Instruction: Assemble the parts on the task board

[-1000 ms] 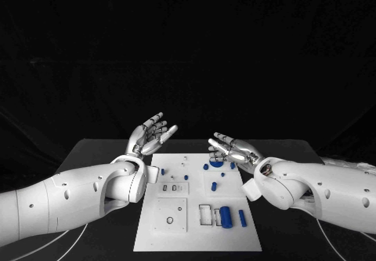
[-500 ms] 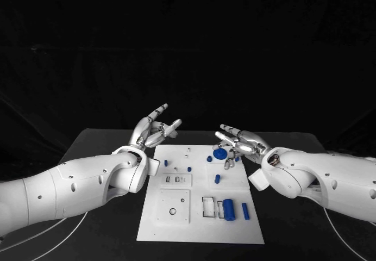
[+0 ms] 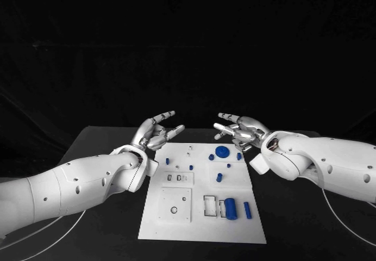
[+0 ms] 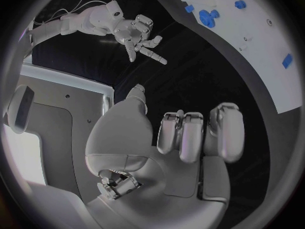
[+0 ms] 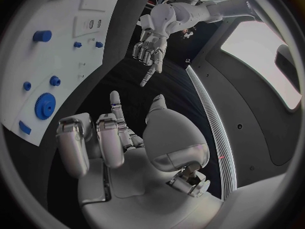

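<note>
Board (image 3: 202, 217): long axis runs away from robot | left hand (image 3: 157, 132), right hand (image 3: 239, 130): fingers spread, empty

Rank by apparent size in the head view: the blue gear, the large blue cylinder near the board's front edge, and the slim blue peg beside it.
1. Large blue cylinder, the biggest.
2. Blue gear, lying farther from the camera, so its true size may be closer.
3. Slim blue peg, clearly the smallest.

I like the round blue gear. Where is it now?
In the head view, the blue gear lies at the task board's far end, just below the right hand.
</note>
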### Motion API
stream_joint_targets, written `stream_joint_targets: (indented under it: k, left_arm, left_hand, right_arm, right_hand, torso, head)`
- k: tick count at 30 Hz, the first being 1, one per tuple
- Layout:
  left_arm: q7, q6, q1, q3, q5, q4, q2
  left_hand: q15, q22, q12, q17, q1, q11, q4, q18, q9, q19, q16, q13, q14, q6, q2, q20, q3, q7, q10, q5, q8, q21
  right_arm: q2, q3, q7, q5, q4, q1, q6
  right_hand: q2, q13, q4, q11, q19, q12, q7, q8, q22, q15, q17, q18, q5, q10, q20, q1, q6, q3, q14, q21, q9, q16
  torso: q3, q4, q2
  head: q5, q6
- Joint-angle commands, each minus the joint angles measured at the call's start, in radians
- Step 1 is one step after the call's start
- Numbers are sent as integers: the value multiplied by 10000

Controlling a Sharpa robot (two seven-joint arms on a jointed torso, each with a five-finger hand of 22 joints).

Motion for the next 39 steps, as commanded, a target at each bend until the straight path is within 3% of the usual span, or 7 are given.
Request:
stream_joint_targets:
  k: [1, 3, 5, 11, 20, 28, 39]
  left_arm:
    - [-816, 270, 18, -9, -1801, -96, 89]
    - [-1001, 113, 19, -14, -2403, -115, 115]
    - [-1202, -14, 20, -16, -3038, -129, 146]
    - [-1702, -303, 37, -17, -4537, -129, 186]
    - [-2072, -499, 58, -12, -6011, -227, 178]
    - [-2295, -145, 112, -6, -6491, -259, 133]
    - [-2104, -355, 130, -1, -6572, -298, 170]
  left_hand:
    - [86, 2790, 212, 2640, 85, 106, 30, -74, 54, 1190, 153, 2627, 1054, 443, 93, 79, 61, 85, 1047, -69, 68, 317]
    - [124, 2790, 212, 2640, 205, 155, 16, -74, 106, 1190, 153, 2627, 1054, 829, 189, 128, 98, 102, 1047, -88, 145, 317]
    - [175, 2790, 212, 2640, 332, 208, 6, -74, 151, 1190, 153, 2627, 1054, 1192, 222, 188, 95, 139, 1047, -100, 210, 317]
    - [224, 2790, 212, 2640, 453, 247, 12, -74, 229, 1190, 153, 2627, 1054, 2090, 309, 354, -14, 167, 1047, -114, 280, 317]
    - [112, 2790, 150, 2640, 712, 84, 0, -74, 369, 1190, 153, 2513, 1054, 3351, 437, 476, -207, 15, 980, -131, 474, 317]
    - [-99, 2790, -2344, 2640, 1513, -151, -13, -74, 555, 1190, 153, -822, 1054, 4328, 435, 297, -352, -238, -1382, -123, 638, 317]
    - [-158, 2790, -2349, 2640, 1918, -213, -16, -74, 587, 1190, 153, -746, 1054, 4507, 453, 241, -362, -299, -1265, -112, 603, 317]
  right_arm:
    - [55, 0, -393, -1464, -128, 51, 198]
    - [82, 7, -581, -2060, -171, 74, 89]
    - [127, 14, -758, -2869, -230, 89, -82]
    - [298, 49, -1258, -5016, -431, 105, -519]
    - [630, 89, -2072, -7537, -766, 63, -701]
    - [999, 115, -2788, -8493, -1148, -39, -561]
    - [1534, 156, -3397, -9427, -1591, -268, -329]
  right_hand:
    - [-167, -49, -629, 3, 1047, -28, 328, 819, 2626, 30, 2626, -62, -497, -137, 81, 820, 2118, 375, 1055, 34, 444, 35]
    - [-264, -256, -1159, 80, 1047, -326, 669, 1739, 2626, 92, 2626, -62, -507, -255, 123, 1456, 4579, 742, 1055, 34, 910, 35]
    - [-421, -422, -1471, 37, 1047, -533, 864, 2117, 2626, 71, 2626, -62, -580, -11, 128, 1783, 5759, 932, 1055, 34, 1069, 35]
    - [-885, -594, -1970, -219, 1047, -1458, 552, 1659, 2626, -161, 2626, -62, -657, 1273, -96, 2356, 7067, 1339, 1055, 34, 842, 35]
    - [-1032, -585, -2169, -306, 1047, -2219, 343, 1134, 2626, -241, 2626, -62, -680, 2082, -181, 2730, 7546, 1566, 1055, 34, 589, 35]
    - [-1037, -588, -2206, -255, 1047, -2693, 155, 797, 2626, -208, 2626, -62, -687, 2311, -158, 2857, 7578, 1676, 1055, 34, 436, 35]
    - [-988, -585, -2285, -217, 1047, -3030, 99, 578, 2626, -171, 2626, -62, -685, 2413, -123, 3027, 7602, 1807, 1055, 34, 341, 35]
  torso:
    - [-13, 39, 56]
    - [-22, 58, 106]
    - [-29, 69, 133]
    - [-84, 100, 263]
    - [-118, 170, 387]
    - [-139, 195, 498]
    - [-161, 170, 598]
  head:
    - [-82, 7]
    - [-96, -4]
    - [-110, 3]
    - [-152, 94]
    - [-134, 105]
    - [-173, 23]
    - [-194, -11]
